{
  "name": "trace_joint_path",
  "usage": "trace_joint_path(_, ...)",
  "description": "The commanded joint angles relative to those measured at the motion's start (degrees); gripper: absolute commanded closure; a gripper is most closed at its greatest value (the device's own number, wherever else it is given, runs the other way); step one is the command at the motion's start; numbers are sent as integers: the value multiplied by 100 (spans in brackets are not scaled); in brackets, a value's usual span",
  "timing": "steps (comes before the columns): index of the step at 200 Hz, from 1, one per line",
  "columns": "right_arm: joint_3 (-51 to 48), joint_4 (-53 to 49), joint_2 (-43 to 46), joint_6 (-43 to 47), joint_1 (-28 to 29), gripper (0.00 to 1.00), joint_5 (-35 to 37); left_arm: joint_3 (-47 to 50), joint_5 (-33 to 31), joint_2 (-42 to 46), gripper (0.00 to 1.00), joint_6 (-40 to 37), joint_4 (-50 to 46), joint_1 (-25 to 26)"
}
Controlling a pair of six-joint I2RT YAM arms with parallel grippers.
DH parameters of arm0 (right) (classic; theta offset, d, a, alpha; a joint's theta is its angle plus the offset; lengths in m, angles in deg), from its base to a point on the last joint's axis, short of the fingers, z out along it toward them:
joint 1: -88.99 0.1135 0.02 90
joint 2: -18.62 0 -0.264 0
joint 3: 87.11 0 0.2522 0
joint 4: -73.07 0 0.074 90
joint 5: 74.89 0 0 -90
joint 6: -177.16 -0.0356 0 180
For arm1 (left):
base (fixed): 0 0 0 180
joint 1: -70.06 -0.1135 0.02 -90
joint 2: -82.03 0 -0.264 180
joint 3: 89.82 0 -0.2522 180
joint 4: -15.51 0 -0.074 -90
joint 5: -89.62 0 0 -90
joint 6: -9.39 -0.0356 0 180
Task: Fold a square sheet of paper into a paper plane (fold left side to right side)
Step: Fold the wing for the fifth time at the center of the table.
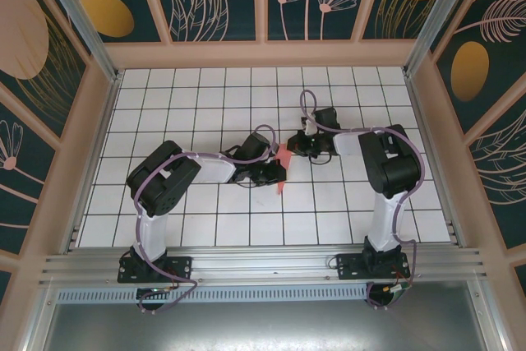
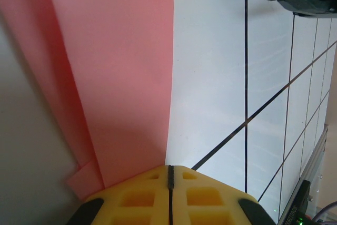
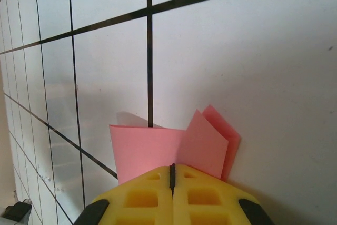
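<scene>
I'm seeing bright, even light on the white table (image 1: 205, 228), with a faint sheen on its tiles. The pink paper (image 3: 152, 151) throws a soft shadow just above itself; grid lines look crisp.

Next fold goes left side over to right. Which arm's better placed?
Probably left. The left gripper, shut, meets the pink paper from its left, with the broad flap ahead. The right gripper, shut, sits at its broad far end.

no readable text, no labels, no numbers

Matt pink paper (image 2: 121, 77), smooth white tabletop (image 2: 210, 77)
</scene>
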Motion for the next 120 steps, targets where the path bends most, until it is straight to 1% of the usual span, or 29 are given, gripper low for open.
trace_joint_path(1, 197, -257, -209, 199, -110, 100, 259, 170, -367, -226, 89, -108, -642, 79)
trace_joint_path(15, 285, -368, -275, 221, -119, 100, 353, 344, -270, -122, 84, -71, -451, 79)
trace_joint_path(35, 298, -510, -292, 247, -83, 100, 336, 390, -64, 261, 78, -24, -128, 79)
trace_joint_path(61, 226, -568, -261, 289, -27, 100, 264, 257, 88, 694, 72, -95, -175, 79)
trace_joint_path(92, 149, -561, -257, 287, 7, 100, 262, 311, 412, 840, 72, 59, 8, 79)
trace_joint_path(120, 142, -568, -266, 278, 3, 100, 262, 338, 746, 590, 75, 136, 177, 94)
